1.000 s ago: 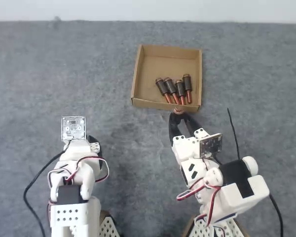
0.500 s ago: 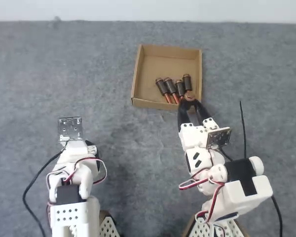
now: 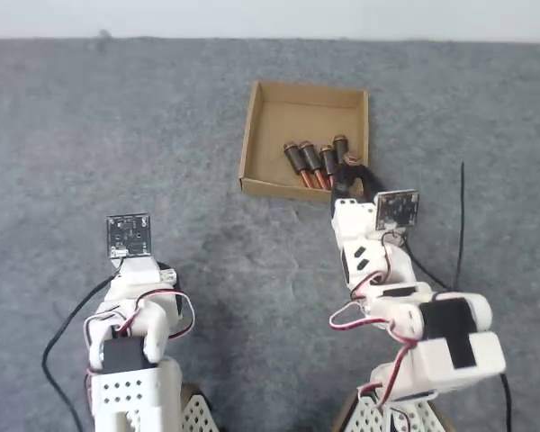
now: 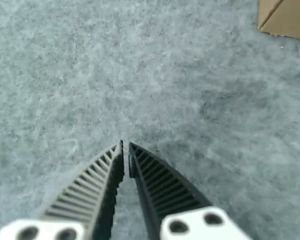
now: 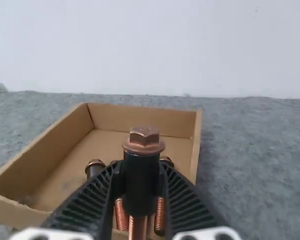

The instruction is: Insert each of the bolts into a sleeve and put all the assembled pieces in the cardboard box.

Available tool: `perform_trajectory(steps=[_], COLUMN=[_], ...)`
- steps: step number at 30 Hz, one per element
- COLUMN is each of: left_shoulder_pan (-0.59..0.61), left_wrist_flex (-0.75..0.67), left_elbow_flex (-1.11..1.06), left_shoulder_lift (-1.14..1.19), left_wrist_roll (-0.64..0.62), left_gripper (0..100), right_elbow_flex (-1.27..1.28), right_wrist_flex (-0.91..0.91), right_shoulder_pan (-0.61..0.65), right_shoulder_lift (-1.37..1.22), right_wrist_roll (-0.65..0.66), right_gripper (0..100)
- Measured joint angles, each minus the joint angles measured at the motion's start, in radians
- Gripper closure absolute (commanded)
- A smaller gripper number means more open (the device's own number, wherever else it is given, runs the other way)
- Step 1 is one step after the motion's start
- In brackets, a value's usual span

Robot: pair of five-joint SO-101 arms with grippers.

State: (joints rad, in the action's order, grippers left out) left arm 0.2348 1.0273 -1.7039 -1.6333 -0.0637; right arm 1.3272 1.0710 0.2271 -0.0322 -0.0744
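In the high view, the cardboard box (image 3: 248,135) sits on the grey worktop (image 3: 117,117) ahead of the two arms. Four assembled pieces (image 3: 311,162) lie side by side on its floor toward the near right corner. Each is a black sleeve with a copper bolt through it, threaded end toward the near wall. The right gripper (image 3: 346,173) hangs over that same corner, just above the near wall. In the left wrist view, the left gripper (image 4: 125,145) is clenched on nothing, its ribbed fingers almost touching over bare worktop, well apart from the box, whose corner shows at the edge. In the right wrist view, the right gripper grasps a fifth piece (image 5: 140,180), the black sleeve upright between the fingers, with the bolt's copper hex head (image 5: 143,137) on top and its threaded shank below. Behind it the box stands open, and the pieces inside are partly hidden by the gripper, so they cannot be counted there.
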Motion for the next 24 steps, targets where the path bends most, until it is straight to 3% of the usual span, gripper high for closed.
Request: perform_trajectory(steps=[5, 14, 24], left_shoulder_pan=[0.0, 0.0, 0.0], left_wrist_flex=[0.0, 0.0, 0.0], left_elbow_flex=[0.0, 0.0, 0.0], left_shoulder_lift=[0.0, 0.0, 0.0], left_wrist_roll=[0.0, 0.0, 0.0], left_gripper=[99, 99, 99], right_elbow_flex=[-0.068, -0.396, -0.755], right_wrist_flex=[-0.16, -0.712, -1.088], right_shoulder_pan=[0.0, 0.0, 0.008], right_shoulder_lift=[0.063, 0.078, 0.049], right_wrist_roll=[0.0, 0.0, 0.0], right_gripper=[99.2, 99.2, 99.2])
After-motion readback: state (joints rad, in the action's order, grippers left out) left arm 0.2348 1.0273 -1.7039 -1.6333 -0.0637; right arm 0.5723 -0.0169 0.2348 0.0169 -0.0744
